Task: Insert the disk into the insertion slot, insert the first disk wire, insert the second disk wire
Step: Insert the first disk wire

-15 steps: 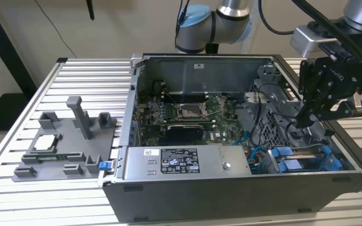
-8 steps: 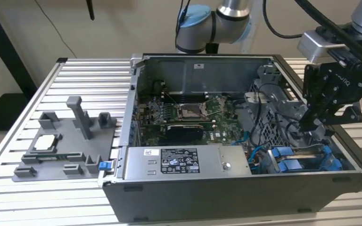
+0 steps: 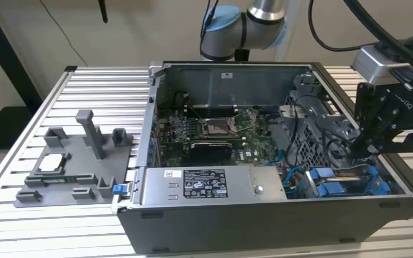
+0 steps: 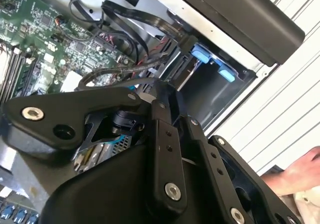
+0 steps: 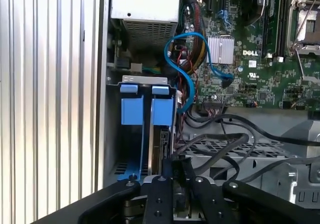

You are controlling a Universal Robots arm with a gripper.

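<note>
Table: slatted metal top (image 3: pixel 34 226) carrying everything
Fixture tray: grey moulded tray (image 3: pixel 70 172) on the table at the exterior view's left, just beside the case
Case: open computer case (image 3: pixel 264 226), centre to right
Power-supply box: silver labelled box (image 3: pixel 206 185) along the case's near wall
Motherboard: green board (image 3: pixel 214 134) behind that box
Insertion slot: grey metal bay (image 5: pixel 145 79) in the case's near corner, on the exterior view's right
Disk: its blue carrier (image 5: pixel 161 113) stands on edge inside the bay
Gripper: black claw (image 3: pixel 361 153) lowered into the case just above the bay; fingers (image 5: pixel 172 176) drawn together among black cables, and I cannot tell whether they pinch anything
Hand: a person's hand (image 4: pixel 300 171) outside the case in the second wrist view
</note>
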